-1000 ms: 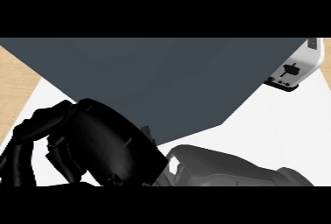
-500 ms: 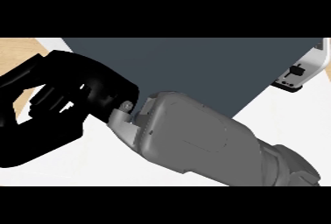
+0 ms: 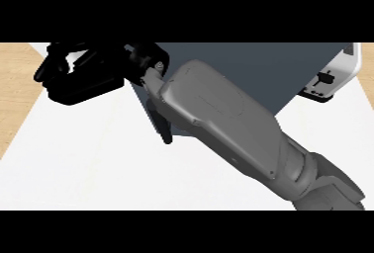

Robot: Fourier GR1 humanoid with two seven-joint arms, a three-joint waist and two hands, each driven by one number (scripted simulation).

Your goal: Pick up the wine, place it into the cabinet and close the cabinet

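White counter (image 3: 87, 163), dark grey cabinet (image 3: 277, 69), right hand (image 3: 87, 74) upper left

- Black hand (image 3: 87, 74), upper left of the frame
- Grey forearm (image 3: 234, 128), running to lower right
- Dark slate-grey cabinet (image 3: 292, 64)
- White desk (image 3: 87, 168)
- Light wood floor (image 3: 16, 74), left edge

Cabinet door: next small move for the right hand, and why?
Probably bring the right hand against the cabinet door and push it toward the cabinet. The door stands out from the cabinet's side, apparently ajar, the hand is just up-left of it, and no wine shows outside.
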